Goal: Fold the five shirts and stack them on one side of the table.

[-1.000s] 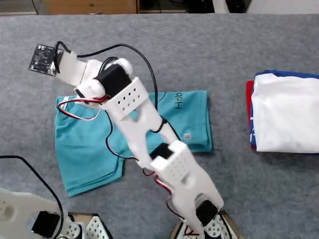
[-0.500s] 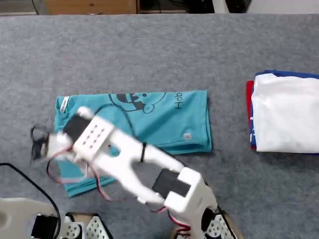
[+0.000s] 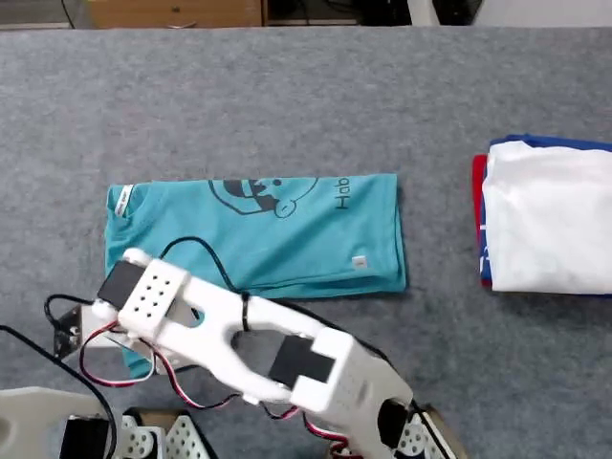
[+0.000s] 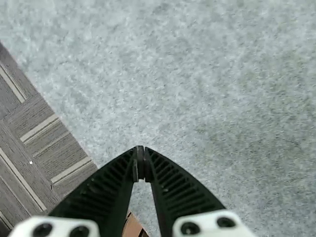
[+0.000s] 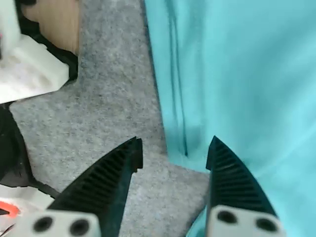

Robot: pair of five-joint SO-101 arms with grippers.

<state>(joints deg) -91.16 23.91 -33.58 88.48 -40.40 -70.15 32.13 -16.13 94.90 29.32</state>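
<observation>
From my station I saw the teal shirt lying flat on the grey bench, left of centre, folded into a long band with its dark print facing up and the collar label at its left end. The right arm stretched from its base at the near edge out across the shirt's near left corner, covering part of it in the high view. In the right wrist view the right end effector was released, its jaws spread wide over the shirt's hemmed edge: one finger hung above bare bench, the other above teal cloth, and nothing was gripped between them. I could not tell whether the tips touched the fabric. The left end effector was clenched, its tips meeting on nothing, hanging above bare bench close to the edge where the wood-patterned floor showed. The stack of folded shirts sat at the right side of the bench, well apart from the teal one, white on top with blue and red edges beneath.
</observation>
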